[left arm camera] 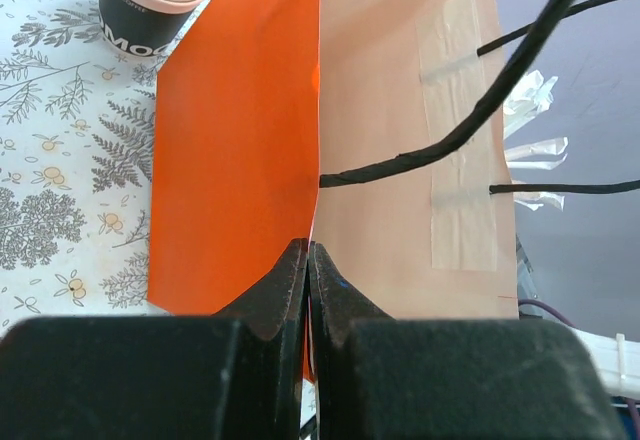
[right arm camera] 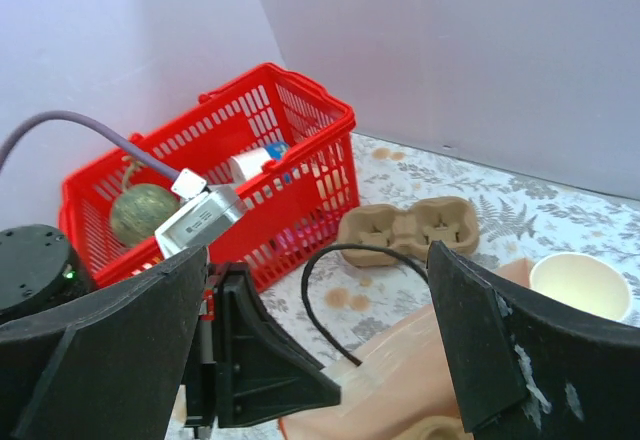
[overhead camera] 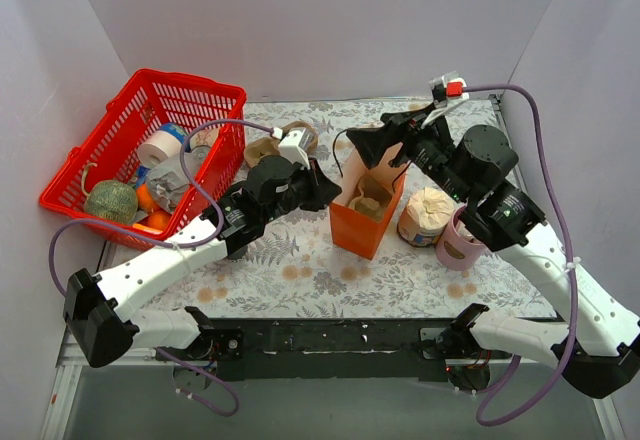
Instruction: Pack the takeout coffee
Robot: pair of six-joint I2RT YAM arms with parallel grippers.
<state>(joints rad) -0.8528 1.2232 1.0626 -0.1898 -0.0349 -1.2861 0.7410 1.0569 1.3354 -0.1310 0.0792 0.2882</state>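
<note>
An orange paper bag [overhead camera: 362, 222] stands open mid-table with a cardboard cup carrier [overhead camera: 370, 200] inside. My left gripper [overhead camera: 328, 188] is shut on the bag's left rim; in the left wrist view the fingertips [left arm camera: 308, 252] pinch the edge between the orange outside [left arm camera: 235, 150] and the beige inside. My right gripper [overhead camera: 358, 143] is open and empty above the bag's back rim, its fingers [right arm camera: 520, 340] spread wide. A small container with a pale crinkled top stands on the table just right of the bag, under my right arm.
A red basket [overhead camera: 105, 175] of groceries sits at the far left. A second cardboard carrier [right arm camera: 410, 230] lies between the basket and the bag. A lidless cream-and-dark cup [left arm camera: 150, 0] stands behind the bag. A pink tub [overhead camera: 458, 245] stands right of the pale-topped container.
</note>
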